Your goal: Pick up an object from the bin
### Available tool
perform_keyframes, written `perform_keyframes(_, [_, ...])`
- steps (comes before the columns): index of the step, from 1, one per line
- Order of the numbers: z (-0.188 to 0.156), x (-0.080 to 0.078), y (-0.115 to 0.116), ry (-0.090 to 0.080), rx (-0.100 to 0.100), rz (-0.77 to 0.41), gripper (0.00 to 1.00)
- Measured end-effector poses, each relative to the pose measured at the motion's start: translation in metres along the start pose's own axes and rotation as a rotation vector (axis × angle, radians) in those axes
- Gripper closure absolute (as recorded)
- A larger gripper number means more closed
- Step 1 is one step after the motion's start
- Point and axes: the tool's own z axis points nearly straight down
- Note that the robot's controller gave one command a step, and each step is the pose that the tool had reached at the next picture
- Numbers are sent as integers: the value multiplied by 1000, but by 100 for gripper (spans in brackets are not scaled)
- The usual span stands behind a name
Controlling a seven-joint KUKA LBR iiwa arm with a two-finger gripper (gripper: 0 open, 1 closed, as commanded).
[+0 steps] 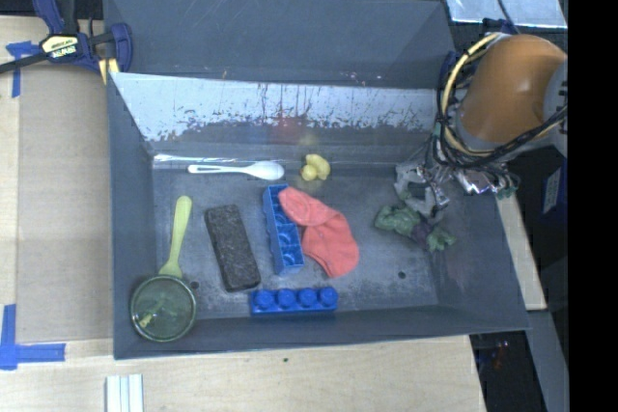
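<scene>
- Low at right side of bin [290, 34]: gripper [423, 190], just above & slightly to far side of a dark green crumpled thing [413, 225]; close to touching, contact unclear; spread or pressed together, can't tell, owing to clutter of metal & cables there.
- Nothing seen pinched, so pick judged not yet done; green thing flat on floor, right side, approx. midway between far & near walls.
- Prob. the target, going by position only: nearest item by a long way, alone, w/ bare floor all round; easy to reach from right w/o knocking anything.
- All else well apart to left: pink cloth [326, 234] draped partly over a blue brick strip [281, 241], touching it; second blue brick row [294, 300] just near of both, along near wall; dark grey sponge [232, 248] beside strip on its left; green strainer [164, 307] in near-left corner, w/ pale handle pointing far.
- White spoon [237, 171] & small yellow lump [314, 169] hard against foot of far wall; awkward to grab next to that slope, hence poorer choices.
- Green thing soft & irregular by look; likely to squash or snag rather than slip; risk: catching only an edge & dropping on lift.
- Next move, as judged: go lower, centre on thickest part, close, lift straight up.
</scene>
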Motion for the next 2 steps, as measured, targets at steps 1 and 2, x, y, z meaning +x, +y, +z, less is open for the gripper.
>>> perform_keyframes(1, [-5,24,41,-32,28,-175,100])
perform_keyframes(2, [-2,10,18,0,-2,-39,100])
